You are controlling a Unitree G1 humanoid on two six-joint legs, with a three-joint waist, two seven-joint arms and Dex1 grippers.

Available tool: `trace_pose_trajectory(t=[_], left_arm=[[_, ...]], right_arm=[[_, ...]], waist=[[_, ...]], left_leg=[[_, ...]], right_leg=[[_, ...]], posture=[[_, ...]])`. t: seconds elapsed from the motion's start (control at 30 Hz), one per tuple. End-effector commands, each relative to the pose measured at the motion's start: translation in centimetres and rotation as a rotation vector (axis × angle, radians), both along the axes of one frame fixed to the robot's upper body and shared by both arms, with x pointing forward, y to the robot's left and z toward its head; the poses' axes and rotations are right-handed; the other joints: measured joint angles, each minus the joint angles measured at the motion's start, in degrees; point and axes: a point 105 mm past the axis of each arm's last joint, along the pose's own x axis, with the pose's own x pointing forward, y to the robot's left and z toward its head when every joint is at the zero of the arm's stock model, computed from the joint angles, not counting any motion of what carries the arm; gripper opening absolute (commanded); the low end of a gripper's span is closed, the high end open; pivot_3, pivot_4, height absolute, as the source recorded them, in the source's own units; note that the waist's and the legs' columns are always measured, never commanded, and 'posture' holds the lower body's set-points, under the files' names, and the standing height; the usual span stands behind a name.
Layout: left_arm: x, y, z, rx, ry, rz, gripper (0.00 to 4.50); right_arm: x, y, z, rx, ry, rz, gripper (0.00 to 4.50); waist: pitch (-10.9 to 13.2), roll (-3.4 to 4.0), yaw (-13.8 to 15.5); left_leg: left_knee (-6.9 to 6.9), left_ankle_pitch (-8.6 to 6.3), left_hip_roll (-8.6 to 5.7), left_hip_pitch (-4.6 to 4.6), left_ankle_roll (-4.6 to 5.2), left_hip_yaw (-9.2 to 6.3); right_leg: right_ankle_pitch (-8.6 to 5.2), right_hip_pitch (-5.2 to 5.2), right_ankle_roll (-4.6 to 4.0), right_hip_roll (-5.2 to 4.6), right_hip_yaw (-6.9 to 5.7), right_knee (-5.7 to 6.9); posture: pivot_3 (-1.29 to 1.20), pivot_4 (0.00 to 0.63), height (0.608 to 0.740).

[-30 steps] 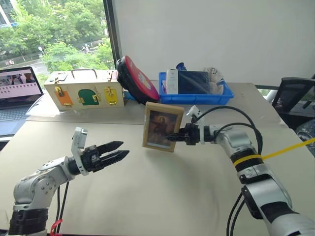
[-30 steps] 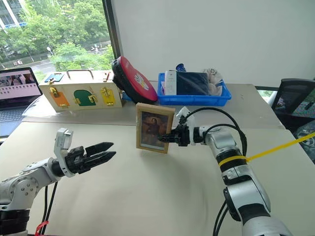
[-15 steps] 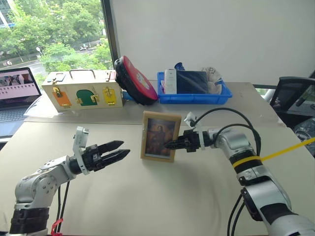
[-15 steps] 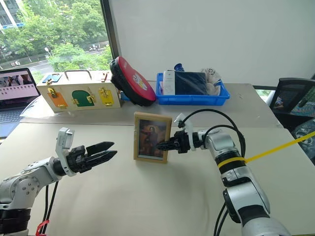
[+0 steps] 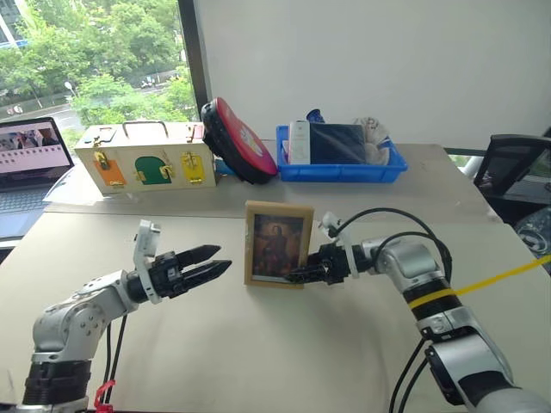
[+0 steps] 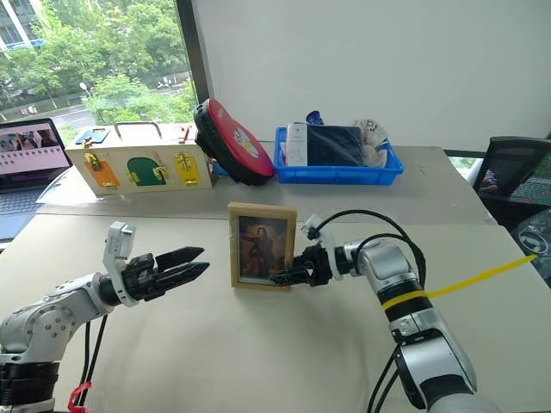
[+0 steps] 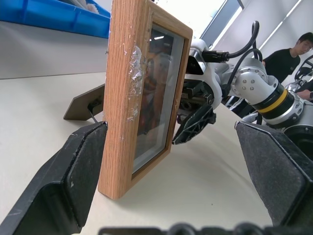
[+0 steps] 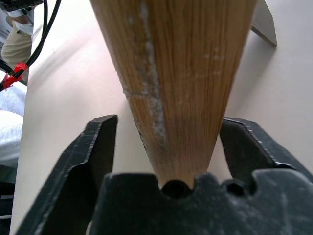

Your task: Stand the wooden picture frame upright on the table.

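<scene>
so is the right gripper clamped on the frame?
No, the right gripper is open, gaps showing on both sides of the wooden picture frame.

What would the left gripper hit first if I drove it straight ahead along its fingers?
Most likely the small light-wood picture frame standing upright on the beige table: the open left gripper points at its near side edge, with a gap between. Depth is uncertain.

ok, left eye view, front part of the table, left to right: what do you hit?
left gripper → wooden picture frame, standing on the table → right gripper, jaws open around the frame's edge
</scene>
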Motion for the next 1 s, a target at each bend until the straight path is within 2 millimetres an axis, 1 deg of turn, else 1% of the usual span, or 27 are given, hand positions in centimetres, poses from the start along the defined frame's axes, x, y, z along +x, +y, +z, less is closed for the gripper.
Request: trace_pose_trajectory(t=[0.03, 0.13, 0.23, 0.27, 0.3, 0.33, 0.37, 0.4, 0.43, 0.47, 0.53, 0.57, 0.6, 0.67, 0.8, 0.93, 1.0], left_arm=[[0.2, 0.0, 0.9, 0.004, -0.047, -0.010, 4.50], [0.2, 0.2, 0.9, 0.007, -0.044, -0.007, 4.50], [0.0, 0.4, 1.0, 0.000, -0.034, -0.007, 4.50], [0.0, 0.7, 1.1, 0.001, -0.048, 0.009, 4.50], [0.0, 1.2, 1.1, 0.011, -0.056, 0.038, 4.50], [0.0, 1.5, 1.1, 0.019, -0.062, 0.060, 4.50], [1.3, 2.3, 0.5, 0.084, -0.086, 0.177, 4.50], [2.1, 2.9, 0.2, 0.131, -0.104, 0.259, 4.50], [2.9, 3.4, -0.4, 0.174, -0.091, 0.332, 4.50], [2.9, 3.3, -0.9, 0.234, -0.116, 0.342, 4.50], [2.7, 3.1, -1.8, 0.340, -0.194, 0.352, 4.50], [2.8, 3.2, -2.3, 0.390, -0.227, 0.368, 4.50], [2.8, 3.3, -2.6, 0.419, -0.253, 0.383, 4.50], [2.4, 3.2, -2.4, 0.431, -0.275, 0.369, 4.50], [2.0, 3.5, -2.1, 0.434, -0.286, 0.371, 4.50], [1.9, 3.8, -3.3, 0.493, -0.292, 0.371, 4.50], [2.0, 3.5, -3.5, 0.486, -0.289, 0.360, 4.50]], right_arm=[[0.0, -2.0, 2.1, 0.051, -0.074, -0.074, 4.44], [-0.6, -4.6, 2.7, 0.091, -0.072, -0.160, 4.44], [-1.1, -6.3, 2.9, 0.102, -0.084, -0.211, 4.44], [-1.4, -7.4, 3.1, 0.115, -0.116, -0.236, 4.44], [-1.8, -8.8, 3.5, 0.130, -0.200, -0.278, 4.44], [-2.1, -9.7, 3.8, 0.136, -0.262, -0.308, 4.44], [-2.6, -10.6, 4.1, 0.153, -0.321, -0.351, 4.44], [-3.0, -11.0, 4.3, 0.164, -0.355, -0.379, 4.44], [-3.7, -11.1, 4.1, 0.155, -0.390, -0.381, 4.44], [-4.4, -10.9, 3.7, 0.139, -0.418, -0.370, 4.44], [-6.2, -10.3, 2.1, 0.056, -0.466, -0.318, 4.44], [-6.8, -10.1, 1.7, 0.049, -0.477, -0.323, 4.44], [-7.2, -10.1, 1.5, 0.055, -0.481, -0.344, 4.44], [-7.9, -10.3, 1.4, 0.050, -0.503, -0.391, 4.44], [-8.4, -11.1, 1.4, 0.036, -0.533, -0.487, 4.44], [-8.2, -11.6, 1.4, 0.034, -0.548, -0.551, 4.44], [-7.9, -11.5, 1.2, 0.039, -0.547, -0.572, 4.44]], waist=[[0.0, 0.00, 0.0], [0.0, -0.01, 0.4], [0.0, -0.01, 0.5], [0.0, -0.01, 0.3], [0.0, -0.02, 0.3], [0.0, -0.02, 0.3], [0.0, -0.02, 0.3], [0.0, -0.01, 0.3], [0.0, -0.02, 0.3], [0.0, -0.01, 0.3], [0.0, -0.01, 0.0], [0.0, -0.01, 0.0], [0.0, -0.01, -0.1], [0.0, -0.01, -0.1], [0.0, -0.02, 0.0], [0.0, -0.02, 0.0], [0.0, -0.02, 0.0]], left_leg=[[0.00, 0.00, 0.00, 0.00, 0.00, 0.00], [-0.03, -0.01, 0.00, -0.02, 0.01, 0.00], [-0.02, -0.02, -0.01, -0.05, 0.02, 0.00], [-0.01, -0.01, 0.00, -0.05, 0.02, 0.00], [-0.01, -0.01, 0.00, -0.04, 0.02, 0.00], [-0.03, -0.02, 0.00, -0.03, 0.02, 0.00], [-0.04, -0.04, 0.00, -0.02, 0.06, 0.00], [-0.05, -0.04, 0.00, -0.03, 0.06, 0.00], [-0.04, -0.06, 0.00, -0.02, 0.08, 0.00], [-0.03, -0.06, 0.00, -0.02, 0.08, -0.01], [0.01, -0.05, -0.01, 0.00, 0.09, 0.00], [0.00, -0.06, 0.00, 0.04, 0.08, 0.00], [-0.02, -0.06, -0.01, 0.03, 0.08, 0.00], [-0.03, -0.05, 0.00, 0.04, 0.07, 0.00], [0.06, -0.02, 0.00, 0.04, 0.02, 0.00], [0.06, -0.02, 0.00, 0.08, 0.02, 0.00], [0.03, -0.02, 0.00, 0.08, 0.03, 0.00]], right_leg=[[0.00, 0.00, 0.00, 0.00, 0.00, 0.00], [-0.01, 0.02, 0.01, -0.01, -0.01, -0.05], [-0.01, 0.01, 0.01, -0.01, 0.00, -0.07], [-0.01, 0.01, 0.01, -0.01, 0.00, -0.07], [0.00, 0.00, 0.01, -0.01, 0.00, -0.07], [-0.01, 0.01, 0.00, 0.00, 0.00, -0.07], [-0.03, 0.03, 0.00, 0.00, 0.00, -0.08], [-0.03, 0.02, 0.00, -0.01, 0.01, -0.10], [-0.03, 0.03, 0.00, -0.01, 0.00, -0.13], [-0.03, 0.04, 0.00, -0.01, 0.00, -0.13], [-0.02, 0.06, 0.00, -0.01, 0.02, -0.12], [-0.02, 0.10, 0.00, -0.01, 0.03, -0.12], [-0.02, 0.10, 0.00, -0.01, 0.03, -0.13], [-0.02, 0.09, 0.00, -0.01, 0.03, -0.12], [-0.01, 0.10, 0.03, -0.02, 0.04, -0.11], [-0.01, 0.11, 0.03, -0.02, 0.04, -0.11], [-0.01, 0.11, 0.01, -0.02, 0.04, -0.11]], posture=[[0.00, 0.150, 0.710], [0.00, 0.150, 0.710], [0.00, 0.150, 0.710], [0.00, 0.150, 0.710], [0.00, 0.150, 0.710], [0.00, 0.150, 0.710], [0.00, 0.150, 0.710], [0.00, 0.150, 0.710], [0.00, 0.150, 0.710], [0.00, 0.150, 0.710], [0.00, 0.150, 0.710], [0.00, 0.150, 0.710], [0.00, 0.150, 0.710], [0.00, 0.150, 0.710], [0.00, 0.150, 0.710], [0.00, 0.150, 0.710], [0.00, 0.150, 0.710]])
